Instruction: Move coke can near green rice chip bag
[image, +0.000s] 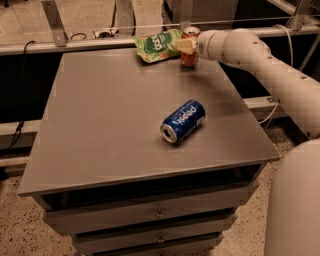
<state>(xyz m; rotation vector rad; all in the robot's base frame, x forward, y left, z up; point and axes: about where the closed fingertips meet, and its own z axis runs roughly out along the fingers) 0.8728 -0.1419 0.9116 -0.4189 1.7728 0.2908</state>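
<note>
Grey table (100, 125), flat top, takes up most of the view. Drawers (160, 215) stacked under its front edge, small knobs at centre. Speckled floor below.

My arm (270, 65), cream-white, reaches in from the right over the table's far right corner. My rounded base (295, 200) fills the lower right, just off the table's corner.

Metal rail (75, 44) runs along behind the table's far edge. A dark cable (22, 100) hangs at the left.

Pepsi can (183, 121), blue, lies on its side right of the table's centre, silver end towards the near left. "pepsi" in white letters reads along its side. It is well apart from the far things, with bare table top between.

Green rice chip bag (157, 44), crinkled, lies at the far edge. Dark green round logo with white lettering; cannot read it.

Coke can (190, 55) stands upright at the far edge, just right of the bag, close to touching. Red-orange side, silver top. Script too small to read.

Gripper (189, 44) is at the can's upper part, open about it. One pale finger (183, 44) shows against the can's left side; the other is hidden.
</note>
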